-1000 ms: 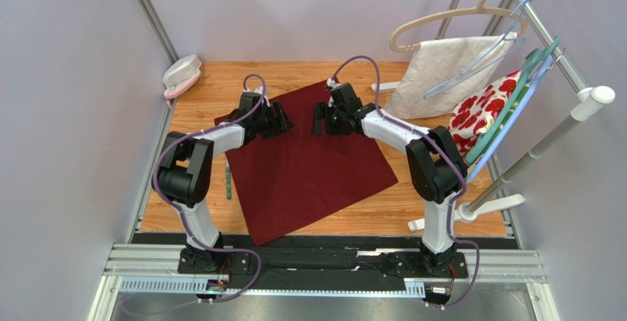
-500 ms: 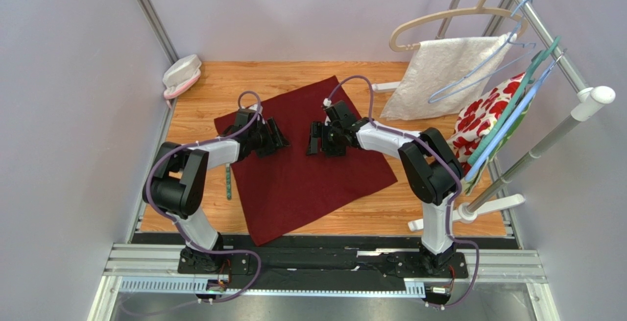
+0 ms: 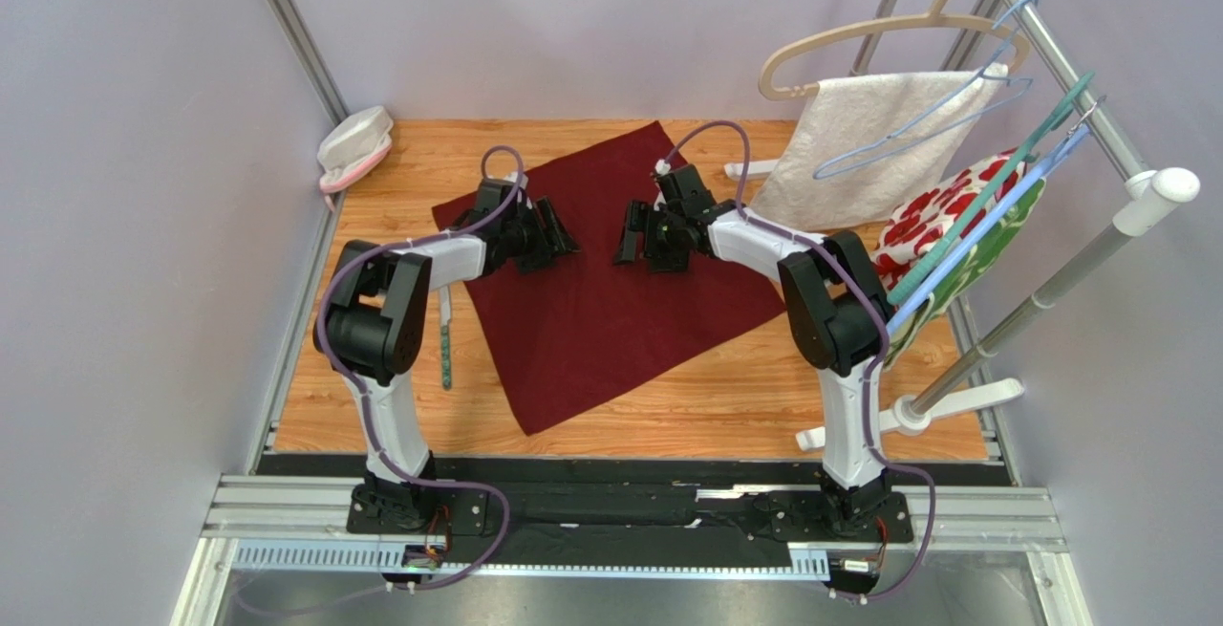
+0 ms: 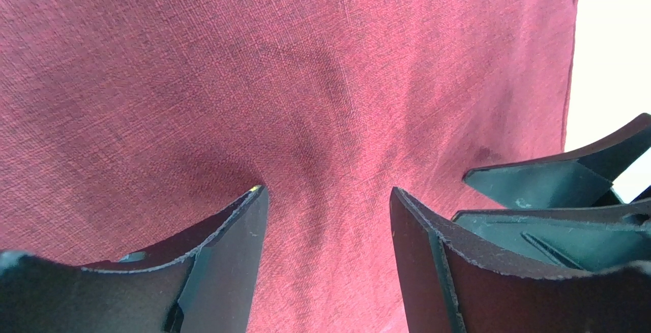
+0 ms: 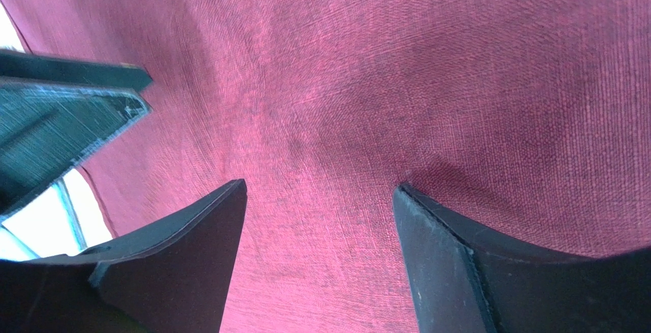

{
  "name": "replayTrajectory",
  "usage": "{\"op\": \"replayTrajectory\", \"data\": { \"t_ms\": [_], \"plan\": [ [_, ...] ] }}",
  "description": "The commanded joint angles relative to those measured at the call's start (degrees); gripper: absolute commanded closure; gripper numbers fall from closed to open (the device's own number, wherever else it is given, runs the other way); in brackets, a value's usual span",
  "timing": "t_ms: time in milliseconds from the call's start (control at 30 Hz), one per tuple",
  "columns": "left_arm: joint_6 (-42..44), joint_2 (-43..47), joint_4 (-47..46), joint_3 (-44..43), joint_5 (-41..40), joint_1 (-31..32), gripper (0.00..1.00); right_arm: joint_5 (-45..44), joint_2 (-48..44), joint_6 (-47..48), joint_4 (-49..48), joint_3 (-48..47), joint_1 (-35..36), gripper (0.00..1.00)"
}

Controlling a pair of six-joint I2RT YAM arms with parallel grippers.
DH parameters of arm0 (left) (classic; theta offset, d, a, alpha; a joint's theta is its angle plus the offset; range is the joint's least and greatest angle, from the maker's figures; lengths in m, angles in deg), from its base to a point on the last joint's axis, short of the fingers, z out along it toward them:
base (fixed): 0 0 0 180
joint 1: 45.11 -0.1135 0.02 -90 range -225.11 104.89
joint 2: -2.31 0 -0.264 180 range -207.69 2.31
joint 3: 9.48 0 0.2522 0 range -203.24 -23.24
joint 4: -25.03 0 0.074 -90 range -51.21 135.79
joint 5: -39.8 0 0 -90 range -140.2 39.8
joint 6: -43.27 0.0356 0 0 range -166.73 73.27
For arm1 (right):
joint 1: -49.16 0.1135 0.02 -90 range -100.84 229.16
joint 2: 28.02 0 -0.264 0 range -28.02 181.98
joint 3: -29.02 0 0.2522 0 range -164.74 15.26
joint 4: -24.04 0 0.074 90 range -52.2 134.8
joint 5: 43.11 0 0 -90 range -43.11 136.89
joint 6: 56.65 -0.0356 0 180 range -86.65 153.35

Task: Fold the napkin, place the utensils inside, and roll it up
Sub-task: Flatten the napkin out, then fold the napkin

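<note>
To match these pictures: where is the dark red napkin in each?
Top external: napkin spread flat, centre of the wooden table.
Left wrist: fills the picture behind the left fingers.
Right wrist: fills the picture behind the right fingers.
Shared landmark: the napkin's edge, right side in left wrist, left side in right wrist.

The teal utensil, near the table's left edge, is a knife. Its far end is beside the left arm. Wrist views crop the napkin.
</note>
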Motion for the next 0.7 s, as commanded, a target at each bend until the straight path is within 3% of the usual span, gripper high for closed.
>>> {"op": "replayTrajectory", "data": {
  "t_ms": [0, 167, 300, 433, 667],
  "plan": [
    [4.59, 5.92, 2.96, -2.83, -1.94, -0.3, 0.32, 2.01, -3.93, 7.9, -0.87, 0.69, 0.66, 0.25],
    [9.6, 21.22, 16.36, -4.58, -11.68, -0.82, 0.3, 0.09, -17.79, 18.18, -2.82, 6.32, 6.27, 0.27],
    [11.02, 36.93, 23.6, -2.57, -10.39, -6.79, 0.25, -4.82, -23.88, 26.96, -2.38, 11.33, 15.5, 0.33],
    [13.82, 46.1, 32.91, -0.29, -8.54, -14.88, 0.24, -9.57, -24.08, 29.18, -5.26, 16.16, 27.52, 0.38],
    [21.9, 53.59, 40.57, 2.0, -7.41, -27.36, 0.22, -16.33, -18.1, 32.5, -7.65, 15.13, 38.45, 0.42]
  ]
}}
